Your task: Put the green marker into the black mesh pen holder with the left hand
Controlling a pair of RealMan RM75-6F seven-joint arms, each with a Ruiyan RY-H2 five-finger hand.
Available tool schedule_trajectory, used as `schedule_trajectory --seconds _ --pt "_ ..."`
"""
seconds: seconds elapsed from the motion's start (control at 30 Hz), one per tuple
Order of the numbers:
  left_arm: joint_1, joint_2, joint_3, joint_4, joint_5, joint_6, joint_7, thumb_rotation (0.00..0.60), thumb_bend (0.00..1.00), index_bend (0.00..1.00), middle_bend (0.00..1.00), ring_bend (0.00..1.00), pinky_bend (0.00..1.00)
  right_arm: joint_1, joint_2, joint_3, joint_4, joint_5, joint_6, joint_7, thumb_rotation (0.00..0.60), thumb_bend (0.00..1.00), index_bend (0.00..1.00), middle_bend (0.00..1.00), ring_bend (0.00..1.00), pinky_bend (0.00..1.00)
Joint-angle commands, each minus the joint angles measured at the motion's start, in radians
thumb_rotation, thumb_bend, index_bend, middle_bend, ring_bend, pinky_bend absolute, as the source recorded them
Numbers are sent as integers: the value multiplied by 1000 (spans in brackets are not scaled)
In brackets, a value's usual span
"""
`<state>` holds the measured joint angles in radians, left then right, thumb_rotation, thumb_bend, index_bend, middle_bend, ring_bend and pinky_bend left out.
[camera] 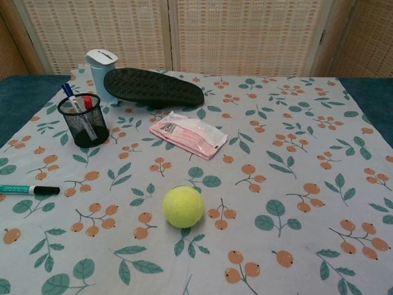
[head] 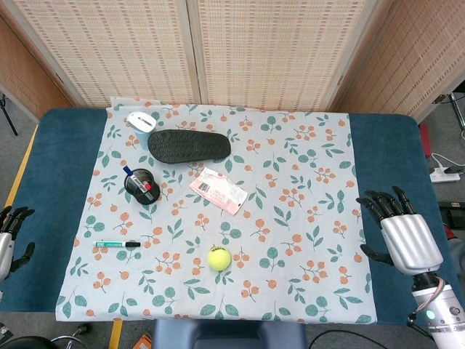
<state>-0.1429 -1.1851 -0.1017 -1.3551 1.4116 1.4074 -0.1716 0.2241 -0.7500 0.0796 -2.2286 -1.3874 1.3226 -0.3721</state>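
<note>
Metal left hand [head: 9, 240] open, empty, apart from green marker [head: 116, 245]

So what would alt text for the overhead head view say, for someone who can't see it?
A green marker lies on a floral tablecloth, near a black mesh pen holder. An empty left hand and right hand wait at the table's edges.

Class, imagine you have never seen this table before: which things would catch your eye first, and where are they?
The bright yellow tennis ball near the front middle of the flowered cloth stands out first. Next comes the long black slipper lying sole up at the back left, with a black mesh pen holder in front of it. A green marker lies alone at the left edge.
</note>
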Motion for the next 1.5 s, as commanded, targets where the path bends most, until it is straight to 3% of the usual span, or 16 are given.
schedule_trajectory --seconds 0.03,0.2,0.47,0.87,1.5 --pt "-18 4 -2 -103 18 -1 57 600 354 182 123 34 143 2 0 1 3 6 -5 3 600 98 192 128 130 0" --pt "-64 -32 1 -246 27 -46 187 600 354 182 123 34 142 9 -3 2 8 15 -18 5 600 98 193 128 130 0" --pt "-118 -164 -8 -320 -37 -104 392 600 356 182 158 35 142 8 0 0 9 6 -17 14 600 98 193 128 130 0" --pt "-160 -331 -21 -191 -168 -156 509 600 354 223 219 40 142 7 2 2 11 9 -14 17 600 98 193 128 129 0" --pt "-167 -467 -24 10 -183 -127 508 600 355 358 350 86 152 25 -16 16 32 83 -26 -11 600 98 193 128 130 0"
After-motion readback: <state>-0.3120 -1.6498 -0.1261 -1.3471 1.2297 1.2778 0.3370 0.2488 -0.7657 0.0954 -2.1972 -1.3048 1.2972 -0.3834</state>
